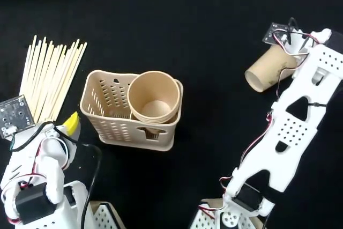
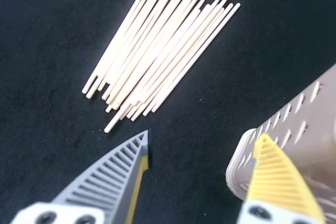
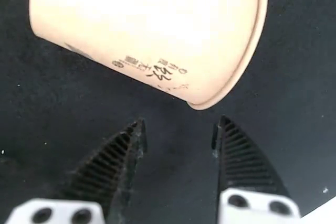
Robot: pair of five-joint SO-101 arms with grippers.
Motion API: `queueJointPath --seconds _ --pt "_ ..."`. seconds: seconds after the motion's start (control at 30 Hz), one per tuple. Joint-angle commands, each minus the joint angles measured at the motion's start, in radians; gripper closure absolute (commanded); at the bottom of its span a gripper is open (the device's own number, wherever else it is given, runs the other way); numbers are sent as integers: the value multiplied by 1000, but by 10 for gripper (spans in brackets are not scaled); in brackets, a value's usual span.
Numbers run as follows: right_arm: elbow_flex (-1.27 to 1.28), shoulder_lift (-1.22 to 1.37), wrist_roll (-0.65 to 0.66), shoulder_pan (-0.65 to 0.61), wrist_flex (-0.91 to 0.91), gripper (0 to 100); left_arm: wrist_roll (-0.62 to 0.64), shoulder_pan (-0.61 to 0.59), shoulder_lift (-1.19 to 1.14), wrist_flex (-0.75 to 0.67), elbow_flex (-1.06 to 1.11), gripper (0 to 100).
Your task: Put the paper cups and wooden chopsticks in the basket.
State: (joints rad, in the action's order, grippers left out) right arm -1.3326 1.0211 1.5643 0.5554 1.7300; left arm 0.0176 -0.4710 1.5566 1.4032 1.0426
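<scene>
A beige slotted basket stands mid-table with nested paper cups upright in its right half. Another paper cup lies on its side at the right; in the right wrist view this cup lies just beyond my right gripper, which is open with nothing between its fingers. A fan of wooden chopsticks lies flat at the left. My left gripper hovers open just short of the chopsticks' near ends, its yellow finger close to the basket's corner.
Black cloth covers the table. The right arm's white links stretch from the front edge up to the lying cup. The left arm's base sits at the front left corner.
</scene>
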Motion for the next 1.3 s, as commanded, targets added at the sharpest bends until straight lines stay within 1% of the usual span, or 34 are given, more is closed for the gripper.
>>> queueJointPath --seconds 0.0,0.3,0.43,0.5,0.6,0.67,0.7,0.93,1.1,1.17,1.2,1.27 --pt "-47 -13 37 -28 31 784 2 2 5 -20 2 693" --pt "-27 -8 43 -55 31 785 2 2 5 -18 2 693" --pt "15 -4 72 -58 31 789 2 2 5 -18 2 693" --pt "33 -5 75 -52 31 825 2 2 5 -20 2 693" --pt "44 -8 75 -48 32 904 2 2 5 -20 2 693" --pt "44 -10 74 -35 34 952 2 2 5 -20 2 693" --pt "44 -12 72 -32 35 956 2 2 5 -20 2 693" --pt "85 -27 75 49 37 960 2 2 5 -20 2 693" --pt "245 -147 77 104 37 972 2 2 5 -20 2 693" --pt "325 -223 64 112 35 971 2 2 5 -20 2 693" --pt "360 -262 32 112 35 969 2 2 5 -20 2 693" --pt "404 -323 -81 104 29 962 2 2 5 -18 2 693"
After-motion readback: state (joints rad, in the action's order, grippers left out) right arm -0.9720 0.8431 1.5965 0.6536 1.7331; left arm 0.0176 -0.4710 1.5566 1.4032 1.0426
